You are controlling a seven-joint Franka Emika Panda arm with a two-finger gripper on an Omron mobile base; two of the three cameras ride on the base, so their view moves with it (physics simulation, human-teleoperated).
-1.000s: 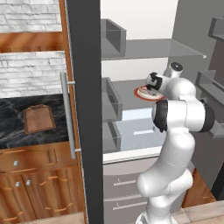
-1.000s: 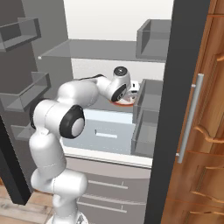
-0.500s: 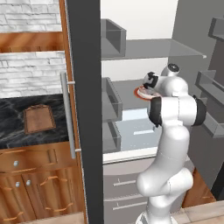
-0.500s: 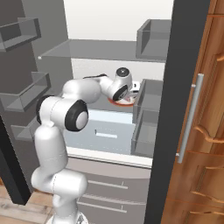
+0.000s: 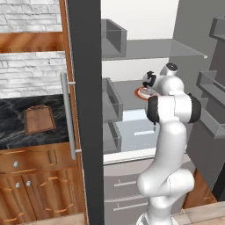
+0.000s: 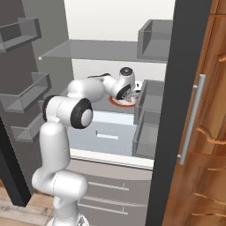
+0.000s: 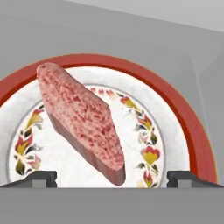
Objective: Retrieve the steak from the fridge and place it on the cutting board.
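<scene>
The steak (image 7: 83,120), a pinkish-red slab, lies on a round white plate with a red rim (image 7: 192,131) on a shelf inside the fridge (image 5: 132,66). My gripper (image 7: 111,178) hangs open just above the steak, one dark fingertip on each side of the slab's near end. From the base views my hand (image 5: 149,81) is reached into the fridge over the plate (image 6: 119,101). The steak itself is partly visible below the hand there. The cutting board (image 5: 39,119) rests on the dark counter left of the fridge door (image 5: 83,110).
The open fridge door with its silver handle (image 5: 68,116) stands between the fridge interior and the counter. Door bins (image 5: 112,101) line the left side, more bins (image 6: 148,119) the right. A glass shelf (image 5: 149,46) spans above my hand. Wooden cabinets (image 6: 203,176) stand on the right.
The arm has folded closer to the fridge shelf, with the elbow swung up and in. The hand stays over the plate, and the jaws remain open.
</scene>
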